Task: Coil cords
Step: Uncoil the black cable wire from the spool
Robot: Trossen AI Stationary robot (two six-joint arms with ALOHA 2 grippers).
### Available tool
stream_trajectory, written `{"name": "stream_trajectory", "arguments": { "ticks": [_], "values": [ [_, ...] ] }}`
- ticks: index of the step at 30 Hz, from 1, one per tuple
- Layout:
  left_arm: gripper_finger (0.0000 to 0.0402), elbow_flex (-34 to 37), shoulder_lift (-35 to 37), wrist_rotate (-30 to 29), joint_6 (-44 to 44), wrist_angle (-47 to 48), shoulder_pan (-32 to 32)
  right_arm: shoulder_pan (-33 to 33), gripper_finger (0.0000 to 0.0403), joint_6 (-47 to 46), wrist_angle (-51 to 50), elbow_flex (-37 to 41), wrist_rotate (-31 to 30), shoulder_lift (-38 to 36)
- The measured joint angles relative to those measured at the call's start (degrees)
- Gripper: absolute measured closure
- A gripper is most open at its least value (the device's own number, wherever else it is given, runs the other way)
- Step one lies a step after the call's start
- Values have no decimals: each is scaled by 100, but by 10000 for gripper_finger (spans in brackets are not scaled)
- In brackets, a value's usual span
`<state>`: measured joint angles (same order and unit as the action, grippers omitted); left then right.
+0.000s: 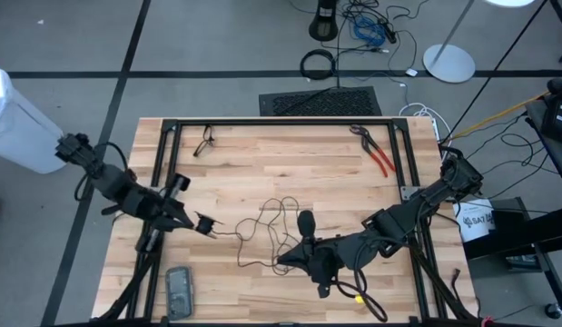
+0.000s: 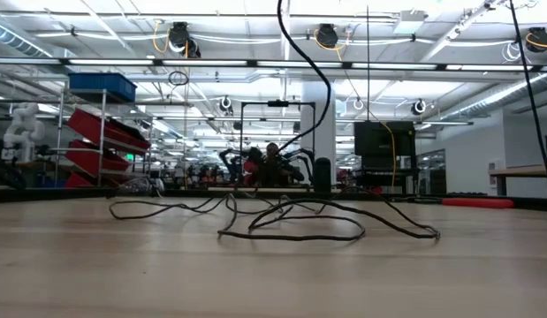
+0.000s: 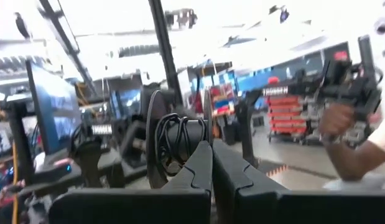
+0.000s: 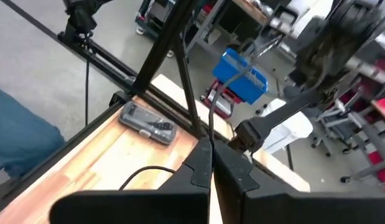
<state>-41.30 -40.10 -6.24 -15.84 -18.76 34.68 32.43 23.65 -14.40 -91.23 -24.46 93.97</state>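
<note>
The thin black cord lies in loose, tangled loops on the middle of the wooden table. The low view shows these loops resting on the wood, with one strand rising out of the top of the picture. My left gripper is shut, raised over the table's left part, and a strand runs from its tip to the tangle. My right gripper is shut at the tangle's near side, above the table. No gripper shows in the low view. My left gripper seems to hold the cord where a strand leaves its tip toward the tangle. Its wrist view shows the shut fingers and dark looped cord just past their tips. Which part it holds cannot be told. My right gripper pinches a strand of the cord between its two fingertips. The fingers come nearly level from the table's right side. The strand runs on beyond the tips, clear of the wood there.
Red-handled pliers lie at the far right. A flat dark device lies at the near left. A small black object sits at the far left. Black frame rails border the table. A person's hand shows beyond the table.
</note>
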Motion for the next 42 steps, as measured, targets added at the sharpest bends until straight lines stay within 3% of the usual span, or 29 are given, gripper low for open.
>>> {"name": "stream_trajectory", "arguments": {
  "ticks": [8,17,27,38,42],
  "values": [
    [401,0,-98,440,-30,-653,198,-290,403,-818,-929,1,72,0],
    [401,0,-114,446,-274,-678,264,-792,403,-1978,-1979,2,74,0],
    [401,2,-160,442,-251,-526,264,-881,365,-2205,-1701,3,76,0],
    [401,0,-573,-72,-256,-454,245,-873,292,-1361,-445,3,89,0],
    [401,0,-645,-74,-267,-468,242,-875,280,-1287,36,3,615,79]
  ]
}}
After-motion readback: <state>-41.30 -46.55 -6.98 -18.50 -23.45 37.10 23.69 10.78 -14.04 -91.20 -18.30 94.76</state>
